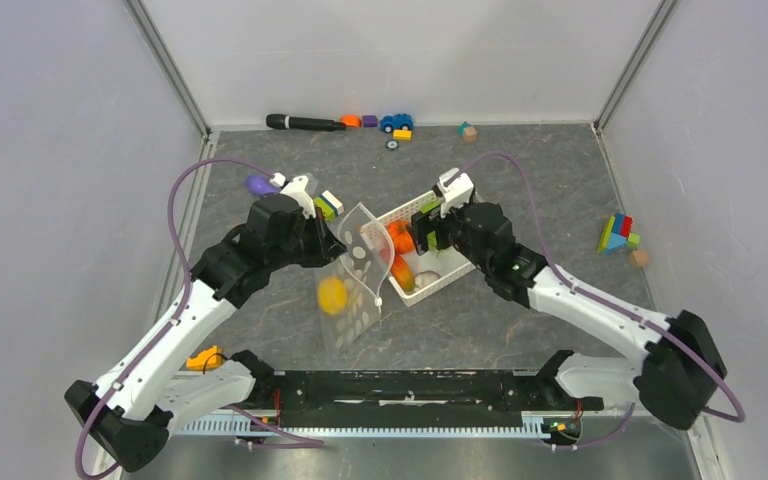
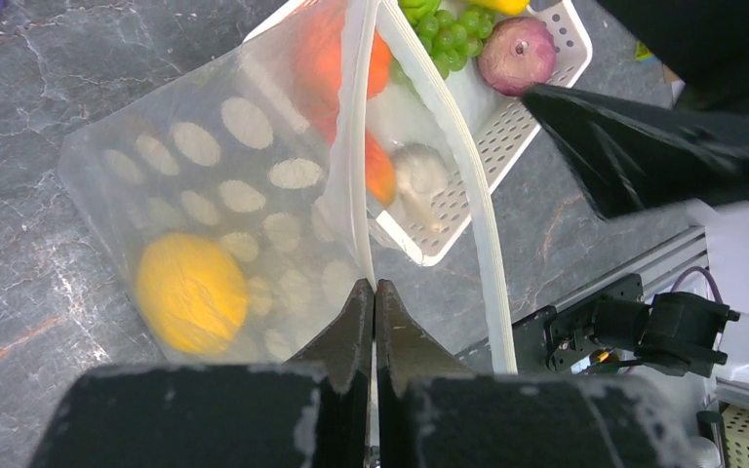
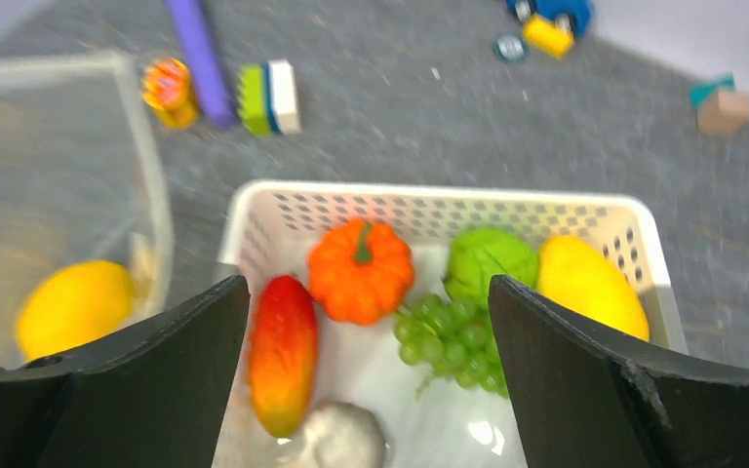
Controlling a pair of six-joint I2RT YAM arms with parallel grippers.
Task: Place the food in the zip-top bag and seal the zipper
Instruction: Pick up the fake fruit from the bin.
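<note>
L: my left gripper (image 2: 372, 291) is clamped on the mouth edge of the zip-top bag (image 2: 234, 185), which hangs just beside the white basket (image 3: 429, 195) | zipper (image 2: 475, 229) gaping apart | yellow fruit (image 2: 192, 292) inside the bag | R: my right gripper (image 3: 364, 288) is spread wide, holding nothing, above the pumpkin (image 3: 361, 268), grapes (image 3: 444, 331) and mango (image 3: 590, 285) in the basket

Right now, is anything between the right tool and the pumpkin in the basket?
Nothing visible does. The right tool, open, hangs over the white basket. The orange pumpkin lies uncovered inside, with a red-orange fruit and green grapes beside it, not over it.
</note>
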